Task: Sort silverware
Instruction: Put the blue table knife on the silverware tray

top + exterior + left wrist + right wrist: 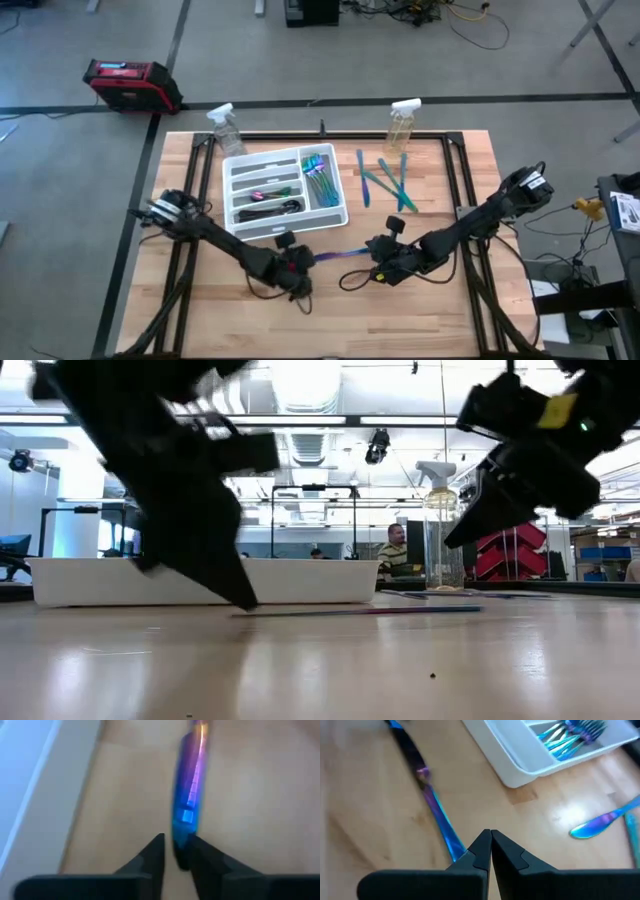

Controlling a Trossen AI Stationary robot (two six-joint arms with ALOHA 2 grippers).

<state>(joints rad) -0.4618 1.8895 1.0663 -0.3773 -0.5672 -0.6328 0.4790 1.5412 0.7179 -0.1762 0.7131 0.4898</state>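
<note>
A slim iridescent blue-purple utensil (335, 257) lies on the wooden table, in front of the white cutlery tray (285, 188). My left gripper (300, 268) reaches its left end, slanting down, and is closing on it. My right gripper (376, 262) is shut and hovers over the utensil's right end (451, 842). In the low view the right gripper (450, 543) stands above the table top. The tray holds teal forks (318, 175) and dark pieces (266, 208). Several teal pieces (385, 180) lie loose to the tray's right. My left gripper is closing its two fingertips around the utensil's blue left end (183, 827). The fingers slant down from the table's left and lie along the utensil. The utensil (360, 610) lies flat along the table top.
Two clear spray bottles (225, 125) (403, 120) stand at the table's far edge. A person (397, 552) sits in the room beyond. Bare wood stretches along the near edge (330, 320).
</note>
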